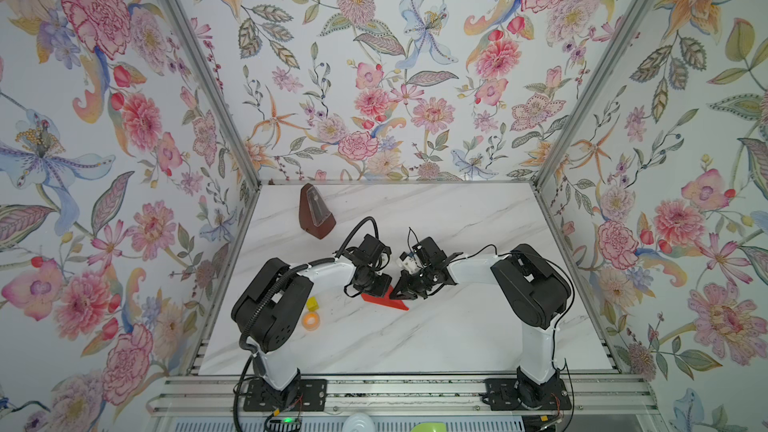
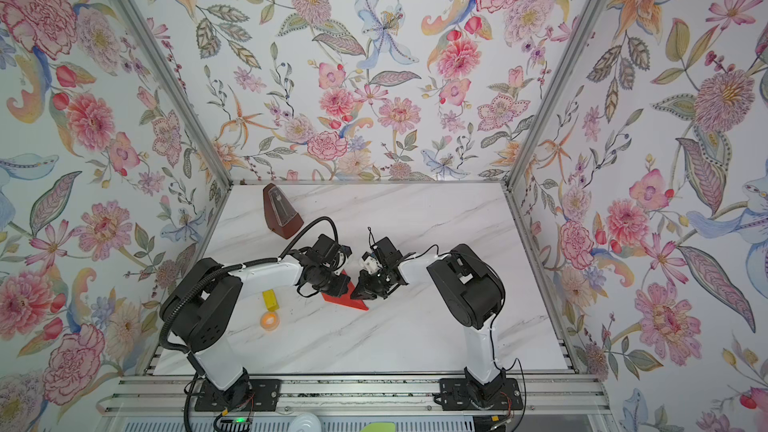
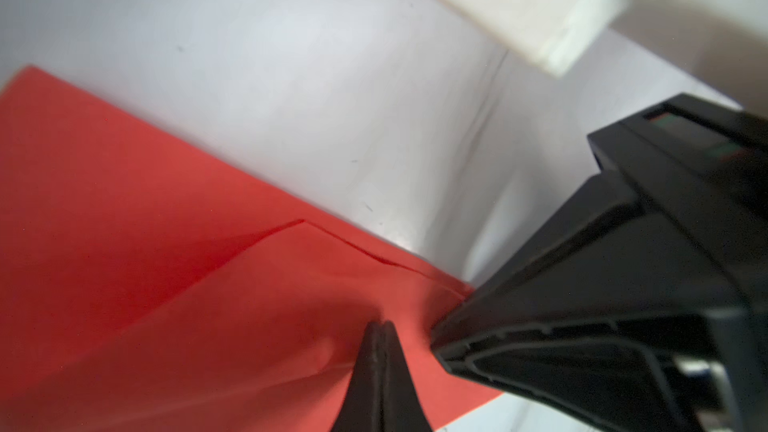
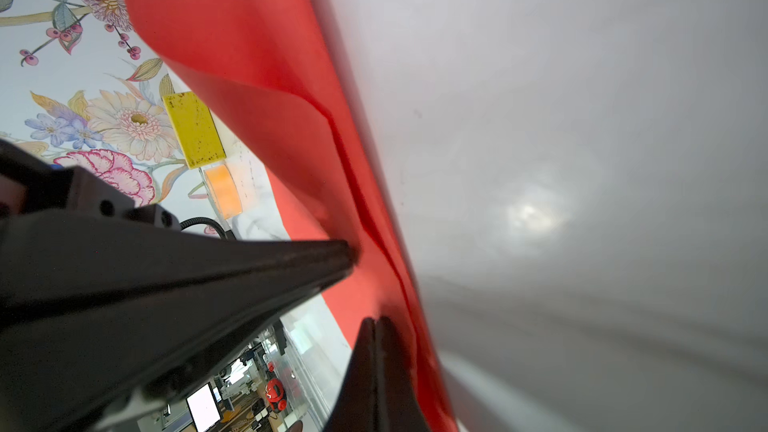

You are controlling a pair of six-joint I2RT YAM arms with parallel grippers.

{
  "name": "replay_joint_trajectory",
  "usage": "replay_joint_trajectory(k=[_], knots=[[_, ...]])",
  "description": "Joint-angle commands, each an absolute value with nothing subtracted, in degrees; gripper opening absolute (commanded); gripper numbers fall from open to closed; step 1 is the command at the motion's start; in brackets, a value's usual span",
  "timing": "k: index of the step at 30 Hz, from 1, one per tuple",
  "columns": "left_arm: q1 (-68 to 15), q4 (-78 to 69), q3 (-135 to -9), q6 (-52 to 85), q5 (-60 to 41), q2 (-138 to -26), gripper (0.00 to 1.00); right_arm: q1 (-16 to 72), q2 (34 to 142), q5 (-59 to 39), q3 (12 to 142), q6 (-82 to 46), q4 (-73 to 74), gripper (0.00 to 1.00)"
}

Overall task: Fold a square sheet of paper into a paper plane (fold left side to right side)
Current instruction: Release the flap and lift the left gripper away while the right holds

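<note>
closed left hand (image 3: 380, 326) and closed right hand (image 4: 374, 324) press their tips onto the red paper (image 3: 145, 222).

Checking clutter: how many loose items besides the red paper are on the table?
3: brown metronome back left; yellow block and orange roll beside the left arm, roll nearer the front. Some may be hidden.

Top views high overhead, sharing whole table (image 1: 415, 338), wrist views close, sharing paper (image 3: 166, 284).
</note>
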State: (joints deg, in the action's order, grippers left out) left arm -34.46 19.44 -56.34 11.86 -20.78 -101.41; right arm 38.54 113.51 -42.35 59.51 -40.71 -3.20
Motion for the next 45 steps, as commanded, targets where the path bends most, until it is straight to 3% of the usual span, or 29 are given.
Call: replay_joint_trajectory(k=[1,30,40,45], knots=[[-30.97,23.38,-53.59,11.87,-15.73,-101.70,0.02,37.50,116.24,-34.98,56.17,-39.94,-11.84,0.00],[-12.15,20.66,-53.09,14.28,-16.27,-103.24,0.00,36.91,114.39,-34.57,54.59,-39.78,-12.25,0.00],[-17.53,22.25,-53.70,17.42,-16.97,-87.31,0.01,38.16,113.73,-33.84,56.62,-40.37,-13.12,0.00],[-24.24,20.28,-54.95,19.67,-18.91,-88.56,0.03,38.54,114.08,-33.24,58.29,-40.09,-14.65,0.00]])
